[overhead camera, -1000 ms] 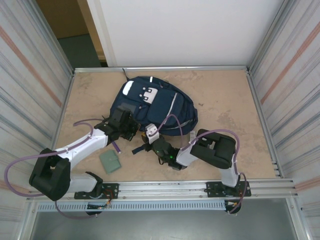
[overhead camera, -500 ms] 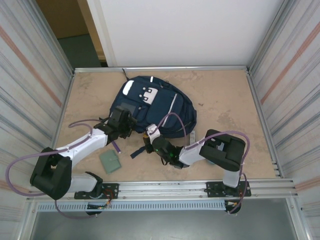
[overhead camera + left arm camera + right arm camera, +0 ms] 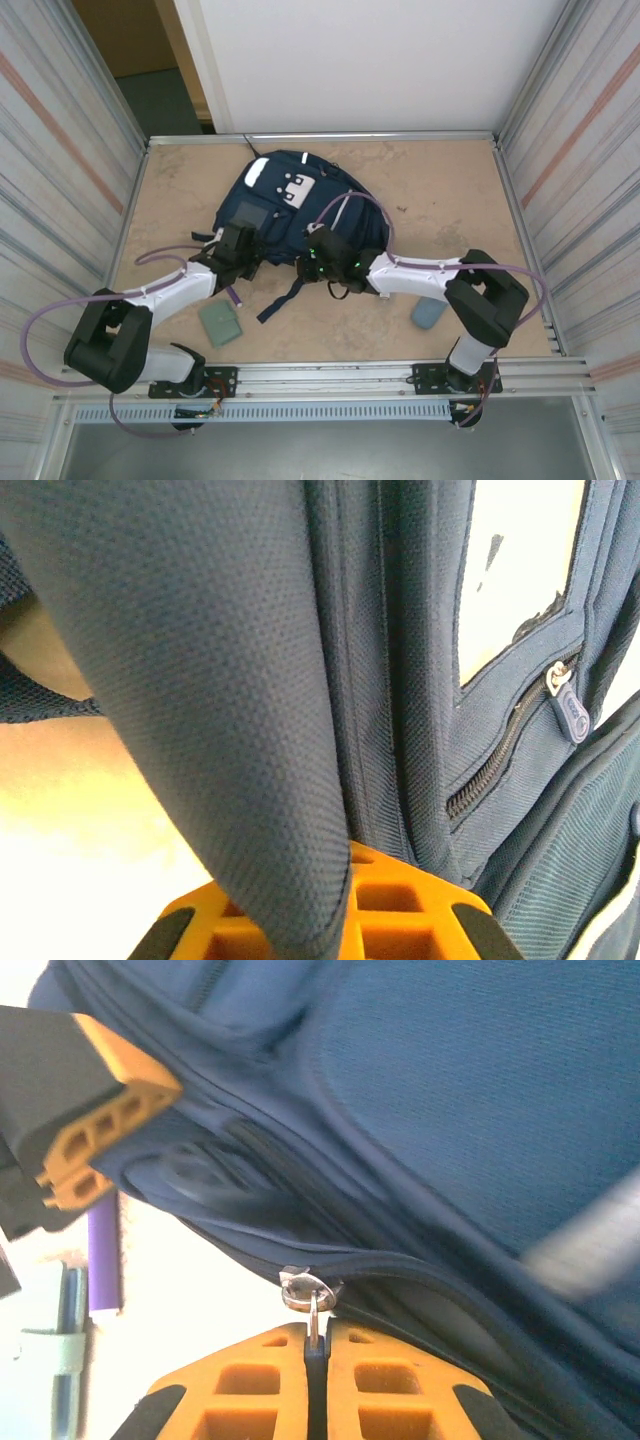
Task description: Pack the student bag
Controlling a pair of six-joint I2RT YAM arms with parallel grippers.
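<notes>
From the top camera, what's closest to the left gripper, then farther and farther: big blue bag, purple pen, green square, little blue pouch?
From the left gripper:
1. student bag: touching it, on the far side.
2. purple pen: beside the left arm, nearer the bases.
3. green square: past the pen, nearer the bases.
4. blue pouch: across the table, by the right arm.

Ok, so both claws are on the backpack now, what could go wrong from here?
The right claw pinches just the small metal zipper pull; a hard tug could make it slip out. The left claw grips only a fabric fold of the student bag, so the bag may slide instead of the zipper moving. The loose strap trailing on the table could snag an arm.
</notes>
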